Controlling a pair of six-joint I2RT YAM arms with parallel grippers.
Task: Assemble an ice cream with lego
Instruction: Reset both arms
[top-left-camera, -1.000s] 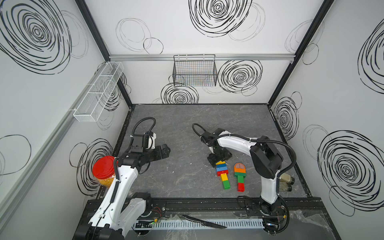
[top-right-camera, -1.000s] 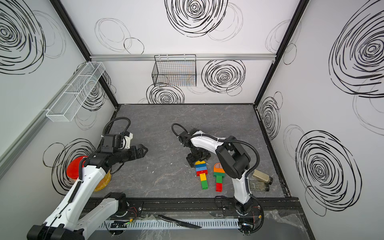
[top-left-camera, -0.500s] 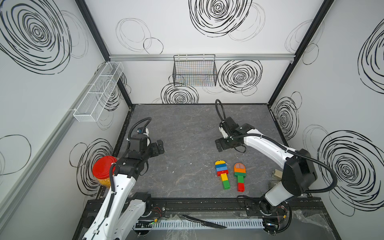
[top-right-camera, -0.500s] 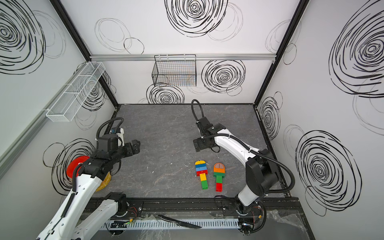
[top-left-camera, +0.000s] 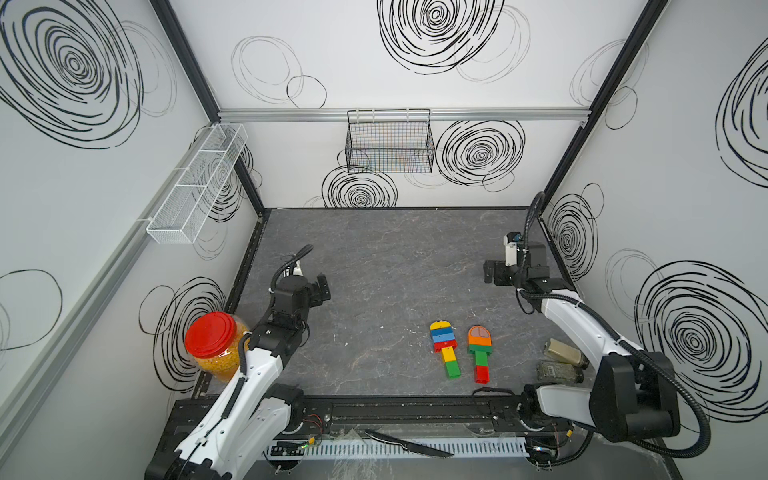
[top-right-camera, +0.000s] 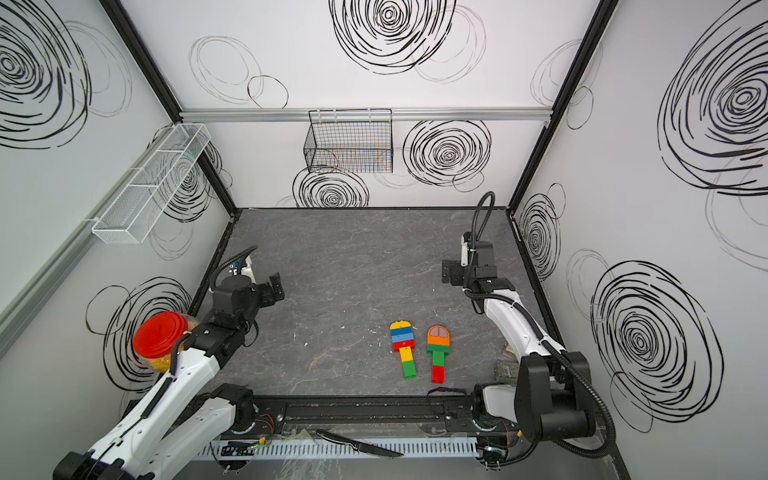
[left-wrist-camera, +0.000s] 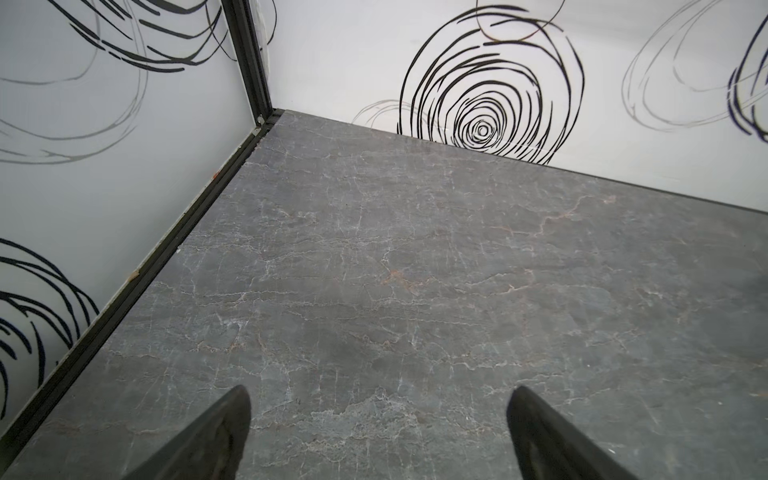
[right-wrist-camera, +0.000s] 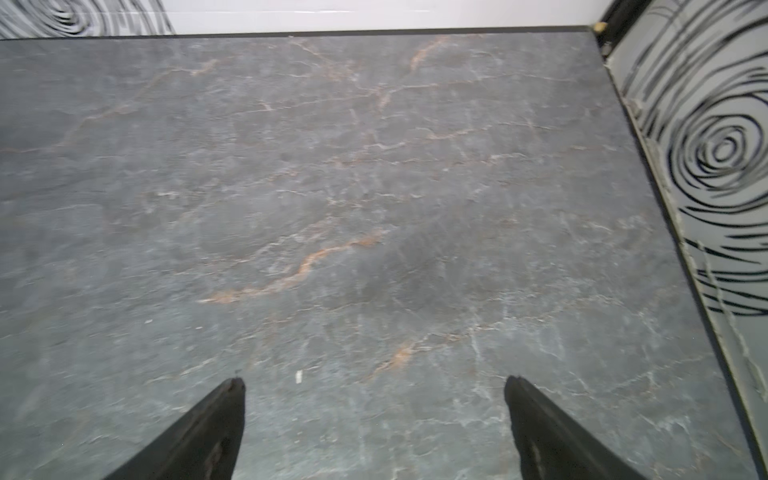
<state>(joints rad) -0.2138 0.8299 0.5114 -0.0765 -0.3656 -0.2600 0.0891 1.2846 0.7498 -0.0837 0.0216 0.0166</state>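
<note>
Two finished lego ice creams lie flat side by side on the grey table, front and right of centre. One lego (top-left-camera: 444, 348) (top-right-camera: 403, 347) has a yellow dome, blue and red bands and a yellow-green stick. The second lego (top-left-camera: 480, 352) (top-right-camera: 437, 351) has an orange dome with a green and red stick. My left gripper (top-left-camera: 323, 286) (top-right-camera: 275, 286) (left-wrist-camera: 378, 399) hovers open and empty at the left side, far from them. My right gripper (top-left-camera: 492, 272) (top-right-camera: 449, 272) (right-wrist-camera: 374, 386) stands open and empty near the right wall, behind them. Both wrist views show only bare table.
A red-lidded jar (top-left-camera: 214, 347) of yellow bits stands at the left wall beside my left arm. Two small glass jars (top-left-camera: 565, 353) lie by my right arm's base. A knife (top-left-camera: 409, 444) rests on the front rail. A black wire basket (top-left-camera: 390, 141) and a white mesh shelf (top-left-camera: 197, 185) hang on the walls.
My right gripper has let go at the yellow-domed lego, opened wide and swung back to the right wall. My left arm has drawn back slightly.
</note>
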